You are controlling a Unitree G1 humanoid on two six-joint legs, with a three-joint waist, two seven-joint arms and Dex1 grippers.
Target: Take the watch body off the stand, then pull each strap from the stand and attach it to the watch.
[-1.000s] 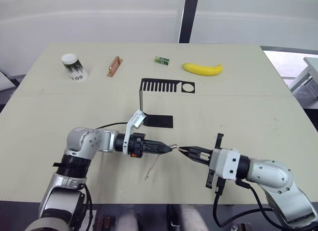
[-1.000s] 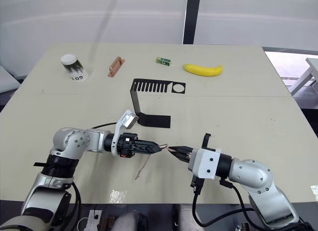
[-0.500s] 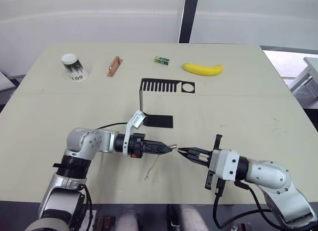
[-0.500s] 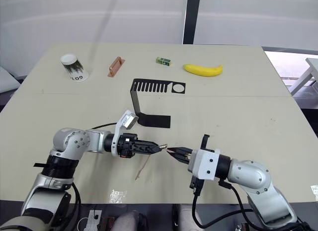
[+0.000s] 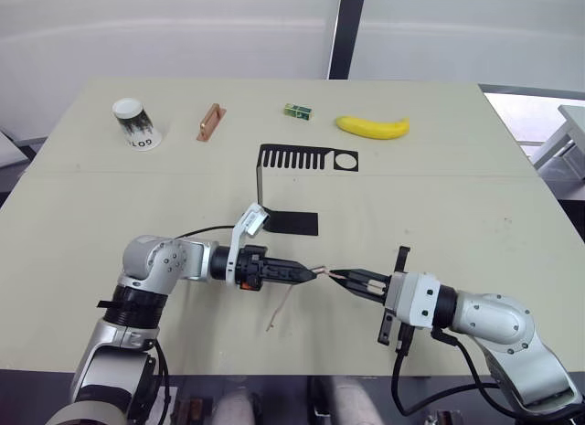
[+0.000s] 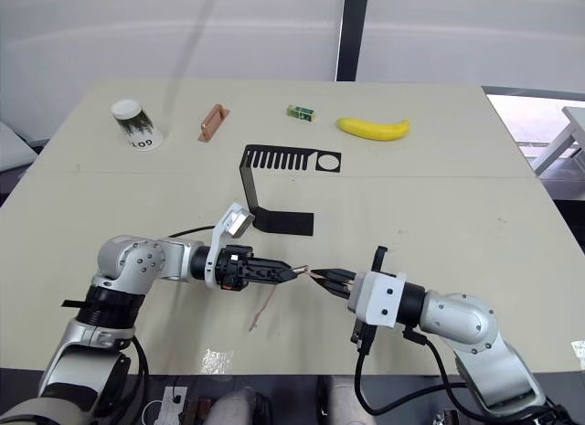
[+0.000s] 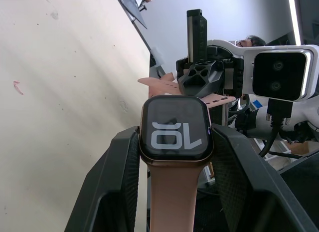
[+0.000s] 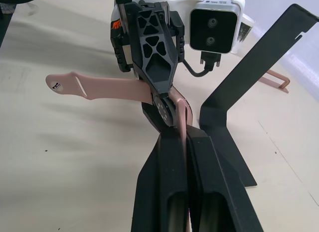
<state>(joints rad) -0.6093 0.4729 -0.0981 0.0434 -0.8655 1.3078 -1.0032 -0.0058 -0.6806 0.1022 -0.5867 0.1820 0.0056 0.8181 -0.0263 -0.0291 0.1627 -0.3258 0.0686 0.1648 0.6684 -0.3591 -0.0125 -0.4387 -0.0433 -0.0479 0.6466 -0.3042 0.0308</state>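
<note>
Left pincer [image 5: 313, 273] clamps the watch body [image 7: 176, 128] by its side rims, one salmon strap [image 5: 280, 306] already hanging from it toward the tabletop [image 5: 439, 206]. Tip to tip with it, the right pincer [image 5: 336, 276] is pressed onto the second strap [image 8: 182, 112], its end right at the watch's free edge. The stand [image 5: 291, 183] sits beyond both pincers, bare tabletop all around.
</note>
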